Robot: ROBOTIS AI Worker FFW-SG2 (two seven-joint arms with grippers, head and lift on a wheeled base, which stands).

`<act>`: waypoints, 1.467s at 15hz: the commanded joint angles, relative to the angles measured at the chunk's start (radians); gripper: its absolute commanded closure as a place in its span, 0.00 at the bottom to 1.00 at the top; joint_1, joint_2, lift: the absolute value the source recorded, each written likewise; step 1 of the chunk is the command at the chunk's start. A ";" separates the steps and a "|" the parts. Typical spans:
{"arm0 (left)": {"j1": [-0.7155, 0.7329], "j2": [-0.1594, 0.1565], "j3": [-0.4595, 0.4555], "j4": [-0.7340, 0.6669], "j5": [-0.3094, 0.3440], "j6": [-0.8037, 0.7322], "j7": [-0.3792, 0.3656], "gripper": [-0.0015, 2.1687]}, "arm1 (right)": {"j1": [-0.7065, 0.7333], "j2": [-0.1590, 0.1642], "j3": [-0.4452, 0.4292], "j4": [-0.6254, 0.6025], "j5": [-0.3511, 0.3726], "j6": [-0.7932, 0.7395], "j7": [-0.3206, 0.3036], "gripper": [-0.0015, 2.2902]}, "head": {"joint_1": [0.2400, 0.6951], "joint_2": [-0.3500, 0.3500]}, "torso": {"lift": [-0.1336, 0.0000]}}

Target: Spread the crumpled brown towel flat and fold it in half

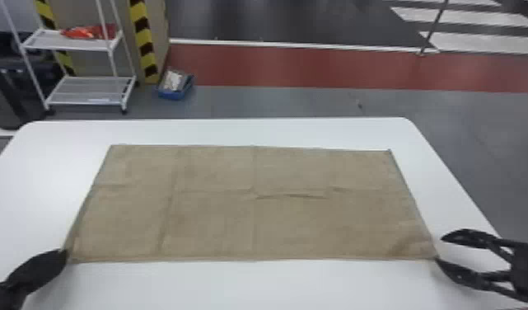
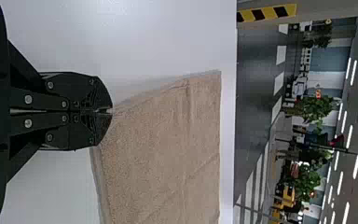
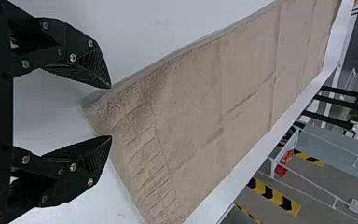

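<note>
While L tool [image 2: 112, 111] is pinching one near corner, R tool [image 3: 111, 112] is gaping by the other; towel [image 1: 250, 222] is lying spread btwn them on counter [image 1: 250, 286]. Fold's prob. starting; next move's needing R grip, then both lifting near edge over.

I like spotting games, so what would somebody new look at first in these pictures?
Probably the big brown towel, spread wide across the white table. Next, maybe the black grippers at its near corners: the left one shut on a corner, the right one open by the other. Behind the table, a striped yellow-and-black post stands out too.
</note>
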 commanded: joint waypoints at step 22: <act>0.019 0.000 0.016 -0.077 0.000 0.076 -0.005 0.66 | -0.087 -0.038 0.016 0.014 -0.047 0.274 0.109 0.67 | 1.00 0.33 | 0.07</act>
